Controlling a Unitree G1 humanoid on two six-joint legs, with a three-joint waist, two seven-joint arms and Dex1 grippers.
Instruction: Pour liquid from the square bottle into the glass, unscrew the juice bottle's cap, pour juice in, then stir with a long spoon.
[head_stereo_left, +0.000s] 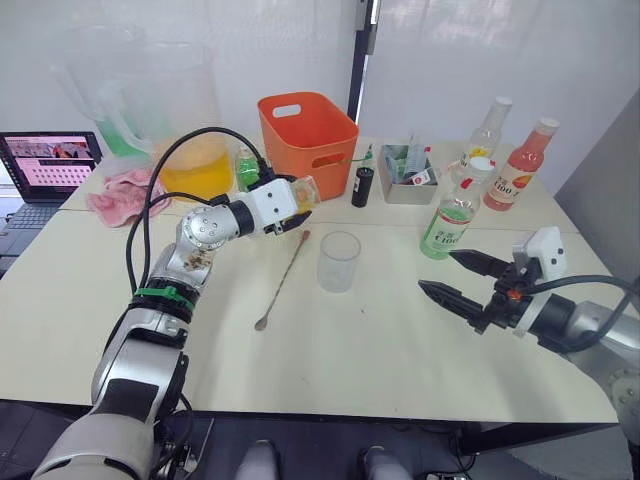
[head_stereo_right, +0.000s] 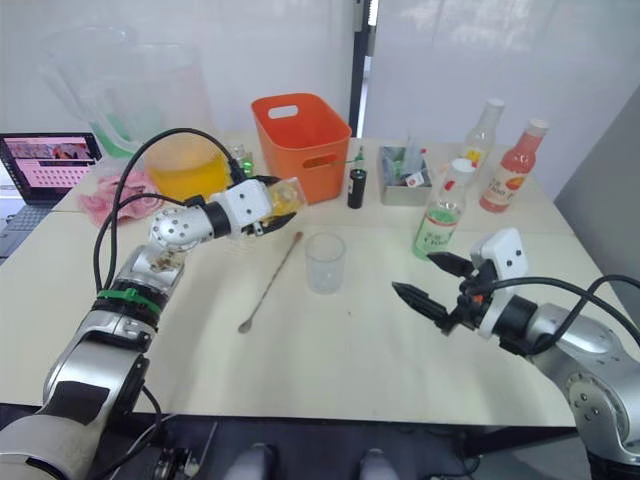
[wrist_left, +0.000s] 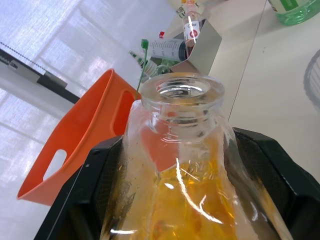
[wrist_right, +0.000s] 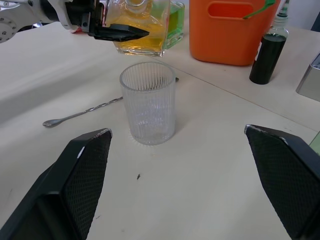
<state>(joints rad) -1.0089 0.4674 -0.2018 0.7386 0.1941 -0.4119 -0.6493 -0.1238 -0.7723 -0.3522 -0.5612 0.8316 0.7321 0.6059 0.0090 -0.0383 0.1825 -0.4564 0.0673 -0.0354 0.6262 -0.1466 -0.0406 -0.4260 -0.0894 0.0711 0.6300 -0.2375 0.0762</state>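
Silver-grey jointed arms with white wrist housings; black looping cables; a green band (head_stereo_left: 165, 296) on the left forearm; black pointed fingers (head_stereo_left: 447, 298).

Table count
One glass (head_stereo_left: 339, 261), one long spoon (head_stereo_left: 283, 279) beside it; behind the glass one orange basket (head_stereo_left: 308, 131), three tall bottles, two pitchers.
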